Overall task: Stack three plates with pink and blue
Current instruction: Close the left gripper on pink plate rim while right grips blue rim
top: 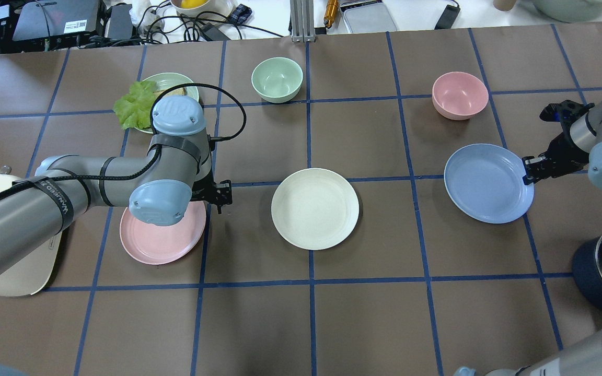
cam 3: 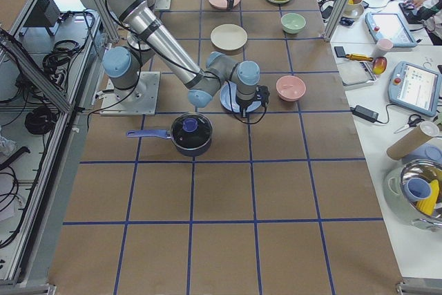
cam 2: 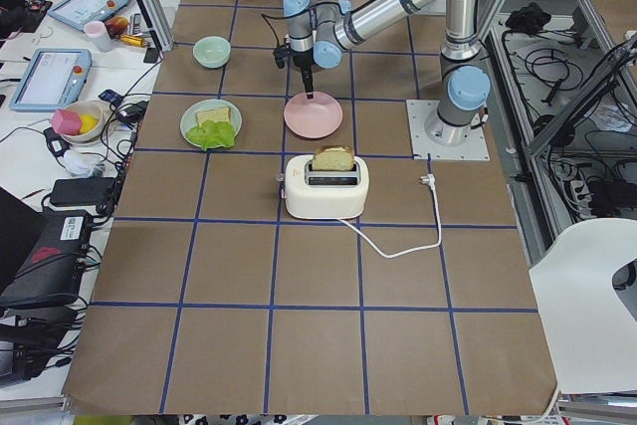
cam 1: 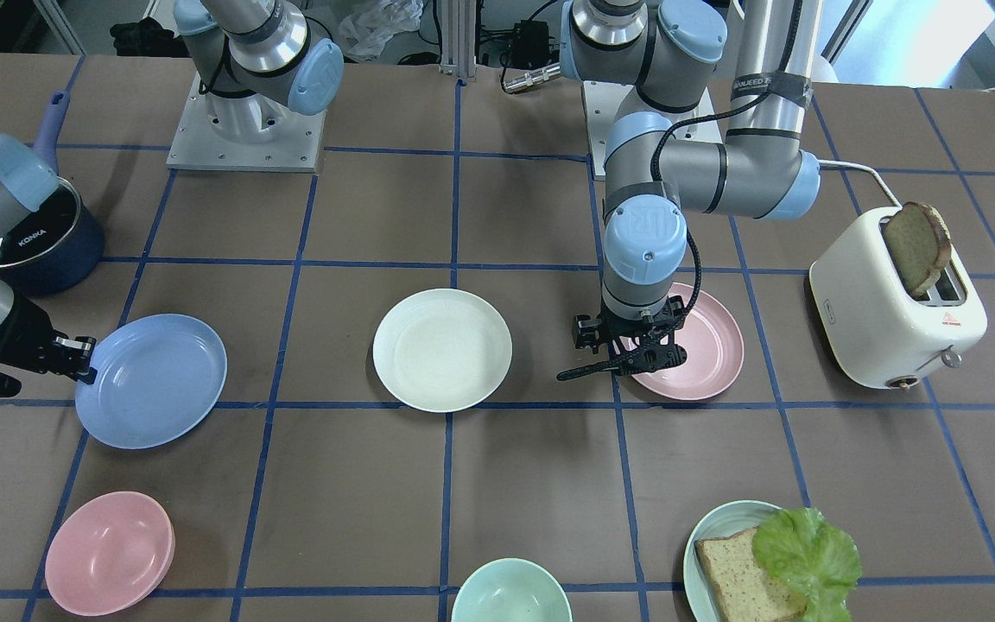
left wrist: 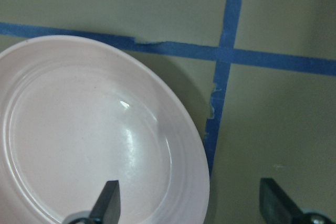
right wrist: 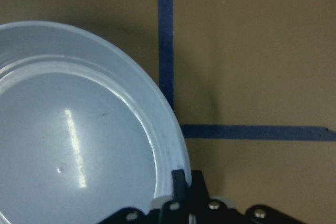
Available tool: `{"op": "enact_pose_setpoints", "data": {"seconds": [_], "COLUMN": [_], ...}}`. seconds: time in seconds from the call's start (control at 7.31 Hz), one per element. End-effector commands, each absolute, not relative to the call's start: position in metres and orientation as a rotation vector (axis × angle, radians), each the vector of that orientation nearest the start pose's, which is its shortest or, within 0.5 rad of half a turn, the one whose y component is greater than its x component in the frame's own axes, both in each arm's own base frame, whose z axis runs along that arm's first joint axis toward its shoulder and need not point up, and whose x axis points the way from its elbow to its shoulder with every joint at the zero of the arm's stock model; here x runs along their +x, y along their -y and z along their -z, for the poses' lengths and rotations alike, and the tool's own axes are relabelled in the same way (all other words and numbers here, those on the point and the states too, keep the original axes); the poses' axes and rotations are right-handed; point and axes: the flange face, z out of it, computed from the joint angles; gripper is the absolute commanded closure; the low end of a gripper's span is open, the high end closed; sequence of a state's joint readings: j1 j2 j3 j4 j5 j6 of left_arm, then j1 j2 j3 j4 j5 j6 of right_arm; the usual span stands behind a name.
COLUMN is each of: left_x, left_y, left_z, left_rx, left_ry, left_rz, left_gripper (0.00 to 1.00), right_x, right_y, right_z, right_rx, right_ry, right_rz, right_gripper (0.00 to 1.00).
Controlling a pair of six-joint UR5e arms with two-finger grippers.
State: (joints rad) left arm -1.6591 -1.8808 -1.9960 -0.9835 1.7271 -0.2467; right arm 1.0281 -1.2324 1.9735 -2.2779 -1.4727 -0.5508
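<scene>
The pale pink plate (cam 1: 709,341) lies on the table under my left wrist. My left gripper (cam 1: 636,358) is open and straddles its rim. In the left wrist view one finger (left wrist: 109,198) is over the pink plate (left wrist: 79,140) and the other is over the table. The cream-white plate (cam 1: 442,349) lies alone in the middle. My right gripper (cam 1: 83,358) is shut on the rim of the periwinkle blue plate (cam 1: 150,380). The right wrist view shows the pinch (right wrist: 184,174) on the blue plate (right wrist: 68,129), whose rim casts a broad shadow.
A white toaster (cam 1: 895,311) with a bread slice stands beyond the pink plate. A dark pot (cam 1: 57,246) sits near my right arm. On the operators' side are a pink bowl (cam 1: 109,553), a mint bowl (cam 1: 510,592) and a mint plate (cam 1: 698,540) with bread and lettuce.
</scene>
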Motion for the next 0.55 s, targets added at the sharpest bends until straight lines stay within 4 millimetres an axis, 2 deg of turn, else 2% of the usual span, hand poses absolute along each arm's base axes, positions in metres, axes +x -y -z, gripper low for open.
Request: {"op": "enact_pose_setpoints", "data": {"seconds": [0.0, 0.14, 0.27, 0.41], "left_x": [-0.164, -0.164, -0.164, -0.163], "left_y": [0.490, 0.490, 0.490, 0.491], "left_z": [-0.189, -0.187, -0.188, -0.188], "left_rx": [-0.255, -0.255, -0.255, -0.249], "left_ry": [-2.963, -2.962, -2.962, -2.956], "left_rz": [-0.191, -0.197, -0.197, -0.196], "left_gripper": [0.26, 0.34, 0.38, 0.47], "right_x": [-0.151, -0.152, -0.156, -0.159], "right_y": [0.527, 0.529, 0.535, 0.542], "right_z": [-0.202, -0.207, -0.221, -0.238], "right_rx": [-0.022, -0.023, -0.022, -0.022], "right_ry": [-3.050, -3.041, -3.029, -3.020], "right_rz": [0.047, 0.033, 0.012, -0.012], "right_gripper": [1.00, 1.00, 1.00, 1.00]}}
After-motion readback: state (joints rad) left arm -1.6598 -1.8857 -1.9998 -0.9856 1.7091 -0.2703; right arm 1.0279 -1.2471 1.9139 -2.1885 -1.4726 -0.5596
